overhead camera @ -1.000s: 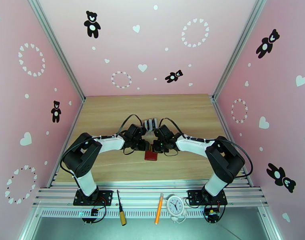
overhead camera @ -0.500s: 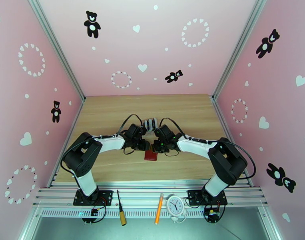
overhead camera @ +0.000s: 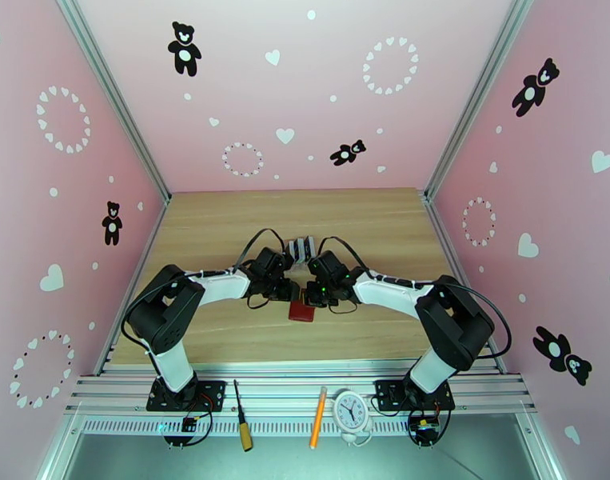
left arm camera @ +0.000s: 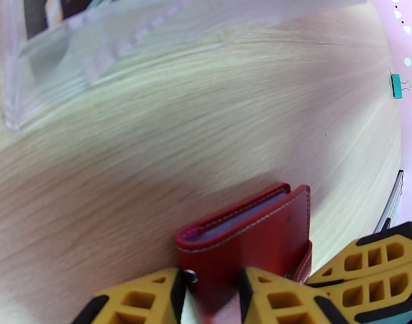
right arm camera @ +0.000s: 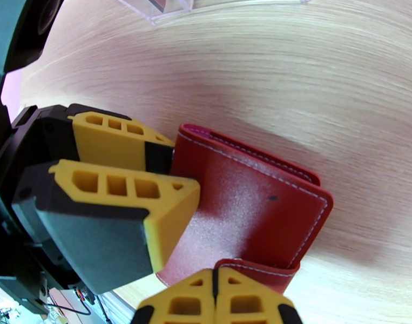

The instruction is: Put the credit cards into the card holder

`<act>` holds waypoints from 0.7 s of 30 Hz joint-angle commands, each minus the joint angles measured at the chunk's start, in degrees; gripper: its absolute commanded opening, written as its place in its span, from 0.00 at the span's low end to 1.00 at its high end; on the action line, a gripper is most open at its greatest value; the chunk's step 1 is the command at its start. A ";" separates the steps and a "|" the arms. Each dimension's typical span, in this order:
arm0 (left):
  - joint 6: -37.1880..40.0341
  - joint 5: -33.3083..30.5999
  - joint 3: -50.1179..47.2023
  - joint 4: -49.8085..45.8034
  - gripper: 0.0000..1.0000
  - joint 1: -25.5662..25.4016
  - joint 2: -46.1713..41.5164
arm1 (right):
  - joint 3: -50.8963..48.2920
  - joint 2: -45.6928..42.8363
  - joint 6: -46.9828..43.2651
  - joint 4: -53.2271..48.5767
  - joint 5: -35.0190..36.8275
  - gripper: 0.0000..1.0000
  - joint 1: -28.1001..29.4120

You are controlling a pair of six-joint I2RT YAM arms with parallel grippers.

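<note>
Right-elbow (overhead camera: 458, 320) shift, seemingly; left-hand (left arm camera: 210, 283) wallet (left arm camera: 254, 238) grip

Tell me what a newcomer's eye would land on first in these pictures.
The red wallet in the middle of the wooden table stands out, with both arms bent in over it. The left claw grips one edge of it, and the right claw is shut with its tips at the snap tab. The pink walls carry black teddy bears and white hearts.
</note>
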 commanded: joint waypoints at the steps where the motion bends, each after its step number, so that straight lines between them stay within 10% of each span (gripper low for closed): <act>1: 1.04 -1.92 -0.35 -3.02 0.36 -0.64 2.84 | -0.53 1.03 -0.11 -0.39 0.60 0.00 0.35; 21: 1.03 -1.71 -0.34 -2.93 0.37 -0.64 2.83 | 0.60 3.06 -0.20 0.33 0.23 0.00 0.25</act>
